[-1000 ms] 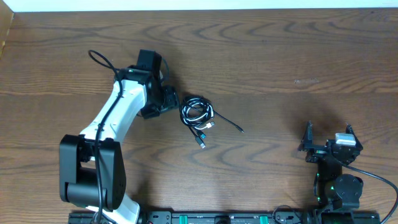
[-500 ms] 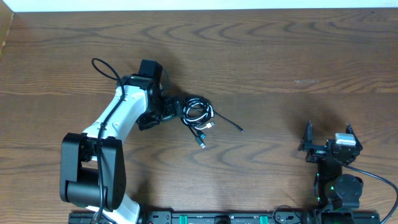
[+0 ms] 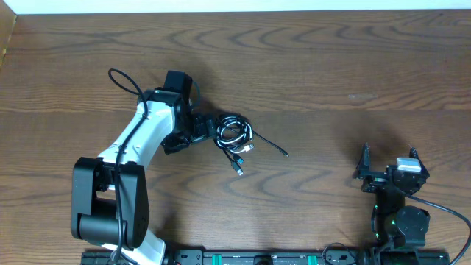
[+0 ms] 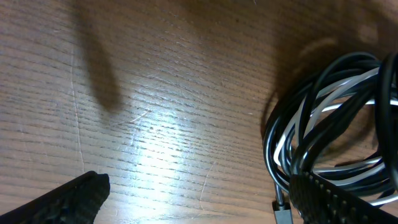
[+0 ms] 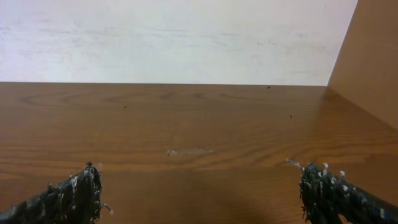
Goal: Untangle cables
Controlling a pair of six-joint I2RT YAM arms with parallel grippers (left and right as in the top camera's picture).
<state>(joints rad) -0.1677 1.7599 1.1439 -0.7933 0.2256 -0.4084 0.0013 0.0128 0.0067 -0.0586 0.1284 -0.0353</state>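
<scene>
The cables [image 3: 234, 134] lie as one small coil of black and white cords on the wooden table [image 3: 316, 66], at the centre. One black tail [image 3: 274, 146] trails to the right and plug ends [image 3: 239, 168] lie below the coil. My left gripper [image 3: 204, 133] sits at the coil's left edge, open. In the left wrist view the coil [image 4: 336, 112] fills the right side. One of my fingers [image 4: 339, 202] overlaps its near edge and the other [image 4: 65, 202] is far to the left over bare wood. My right gripper [image 3: 388, 158] stands open and empty at the lower right.
A thick black robot cable [image 3: 121, 73] loops off the left arm. In the right wrist view a pale wall [image 5: 186, 37] stands behind the table's far edge and a brown side panel [image 5: 373, 56] rises at the right.
My left gripper has moved right and down to the coil's left edge and its jaws have opened. It has held still for the last half second. The right arm has not moved.
</scene>
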